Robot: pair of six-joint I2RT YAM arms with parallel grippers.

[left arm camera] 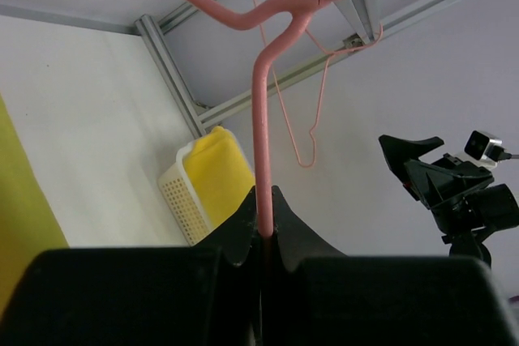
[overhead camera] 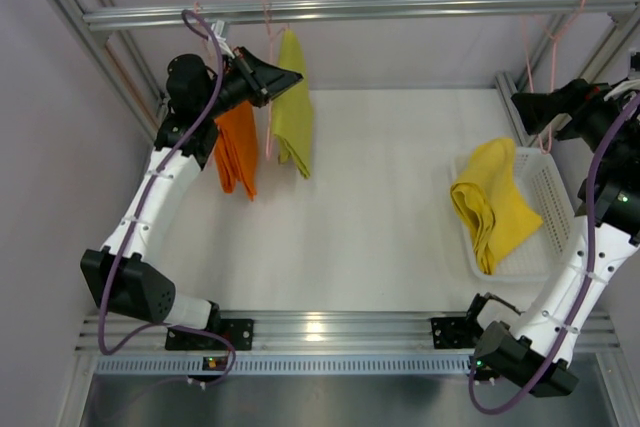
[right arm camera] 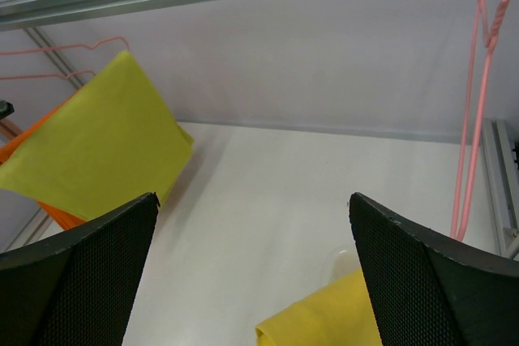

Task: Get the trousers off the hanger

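Yellow-green trousers (overhead camera: pixel 293 107) (right arm camera: pixel 97 143) hang from a pink hanger (overhead camera: pixel 267 7) on the rail at the back left. My left gripper (overhead camera: pixel 268 79) (left arm camera: pixel 266 200) is shut on that hanger's wire (left arm camera: pixel 261 103), just left of the cloth. Orange trousers (overhead camera: pixel 237 147) (right arm camera: pixel 57 212) hang beside them, under the left arm. Yellow trousers (overhead camera: pixel 495 202) (left arm camera: pixel 219 172) (right arm camera: pixel 324 322) lie folded over a white basket (overhead camera: pixel 545 182) at the right. My right gripper (overhead camera: pixel 540 107) (right arm camera: pixel 253 224) is open above the basket's far end, with nothing between its fingers.
An aluminium rail (overhead camera: pixel 360 9) spans the back. An empty pink hanger (overhead camera: pixel 545 57) (right arm camera: pixel 474 119) (left arm camera: pixel 292 95) hangs at its right end, close to the right gripper. Frame posts stand at both back corners. The white tabletop (overhead camera: pixel 380 197) lies between the two arms.
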